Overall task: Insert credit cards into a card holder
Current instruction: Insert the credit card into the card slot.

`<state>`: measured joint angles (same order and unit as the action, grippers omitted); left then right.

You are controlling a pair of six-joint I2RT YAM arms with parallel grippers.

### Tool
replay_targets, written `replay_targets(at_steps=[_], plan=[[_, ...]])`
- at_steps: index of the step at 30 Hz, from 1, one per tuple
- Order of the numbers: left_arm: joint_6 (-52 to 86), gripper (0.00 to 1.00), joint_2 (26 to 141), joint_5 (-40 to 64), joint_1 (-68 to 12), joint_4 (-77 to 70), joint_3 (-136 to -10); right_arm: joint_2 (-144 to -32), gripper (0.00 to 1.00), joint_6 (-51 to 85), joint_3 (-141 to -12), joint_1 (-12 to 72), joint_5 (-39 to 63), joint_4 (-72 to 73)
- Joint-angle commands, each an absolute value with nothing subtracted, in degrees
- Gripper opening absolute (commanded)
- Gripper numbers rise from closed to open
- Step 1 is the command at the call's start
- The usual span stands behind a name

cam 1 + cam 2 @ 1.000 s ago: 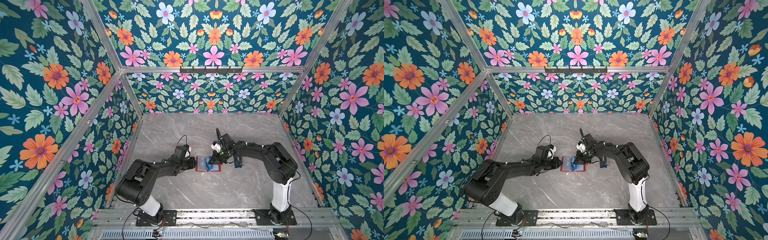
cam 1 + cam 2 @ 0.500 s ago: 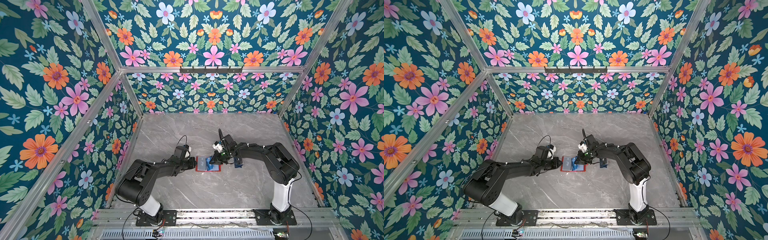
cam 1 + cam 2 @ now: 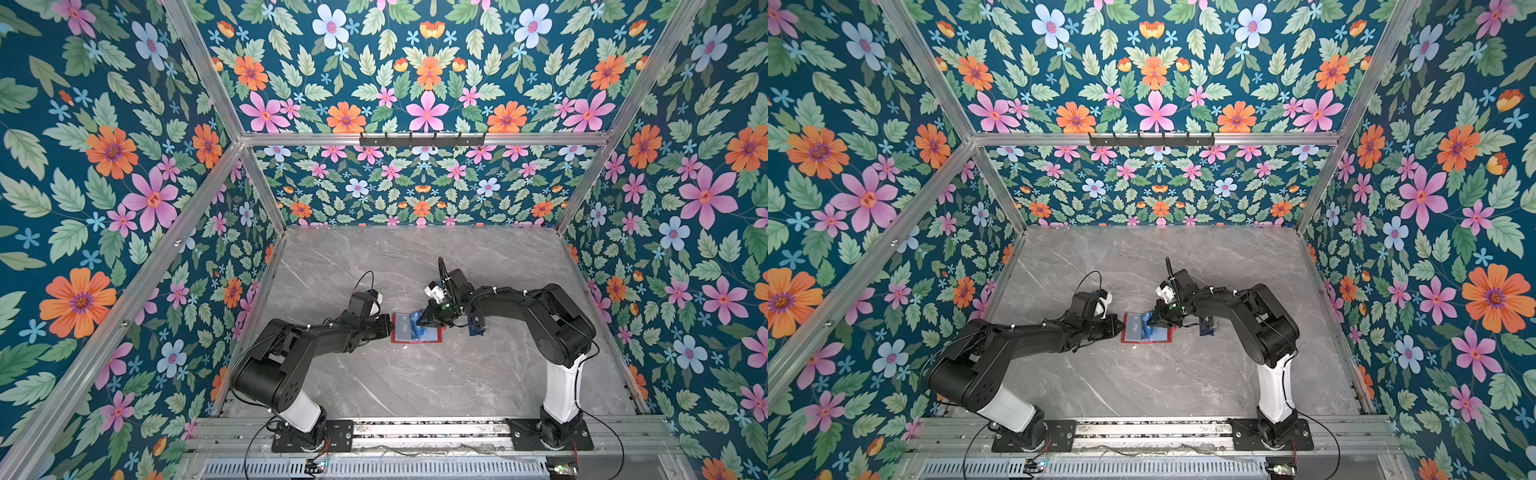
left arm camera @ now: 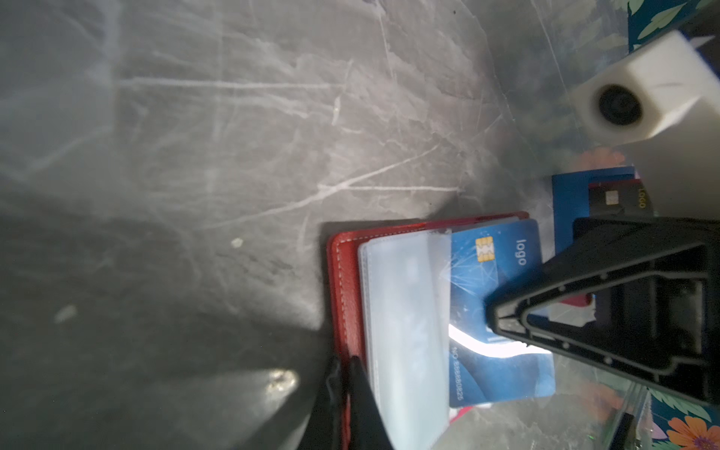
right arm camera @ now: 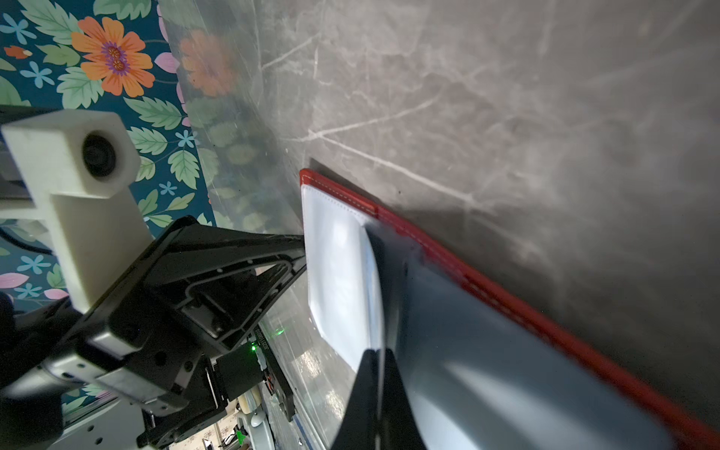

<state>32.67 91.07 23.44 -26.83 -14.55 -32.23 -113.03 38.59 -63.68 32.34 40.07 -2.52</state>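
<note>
While the red card holder [image 3: 415,340] lies open and flat near the middle of the grey marble tabletop [image 3: 415,386], its left edge is pinched by the left gripper [image 3: 390,327], whose arm is stretched low across the surface. In the left wrist view the two black fingers [image 4: 366,409] are seen drawn together on the stitched red cover [image 4: 345,272], with only the leather between them.

A blue credit card [image 4: 495,265], marked with a gold chip and the word "logo", is gripped by the right gripper [image 4: 494,320], whose jaws are drawn narrow onto one long edge of the card. The card is laid over the right half of the holder, and in the right wrist view it is seen tilted up toward the gripper. The other long edge is covered by a clear sleeve [image 4: 405,311]. Whether that edge sits inside the pocket or merely under the flap cannot be told.

In both top views a blue tray [image 3: 1206,329] is seen just to the right of the holder, beneath the right wrist. A dark card [image 4: 619,202] lettered "LOGO" is seen in it, with a red edge showing behind that card.
</note>
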Motion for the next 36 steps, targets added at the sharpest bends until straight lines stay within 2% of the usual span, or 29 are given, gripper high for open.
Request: replay_targets(at_steps=[1,16,21,26,36], plan=[[32.52,0.09,91.36,22.5,-26.89,-10.1,-31.83,-113.64,0.0,39.25,-63.37,32.43,38.76,-2.77],[33.48,0.08,91.8,22.62,-27.24,-11.51,-31.37,-114.16,0.01,40.34,-61.53,33.09,37.82,-1.11],[33.66,0.0,92.03,22.41,-27.26,-11.69,-31.29,-113.21,0.12,40.3,-61.33,33.57,35.9,-2.05],[33.93,0.0,91.95,22.1,-27.33,-11.79,-31.11,-112.01,0.29,38.53,-63.11,34.51,32.53,-6.74],[33.95,0.0,91.75,22.76,-27.33,-12.11,-31.11,-110.3,0.44,36.18,-66.63,36.07,25.15,-15.0]])
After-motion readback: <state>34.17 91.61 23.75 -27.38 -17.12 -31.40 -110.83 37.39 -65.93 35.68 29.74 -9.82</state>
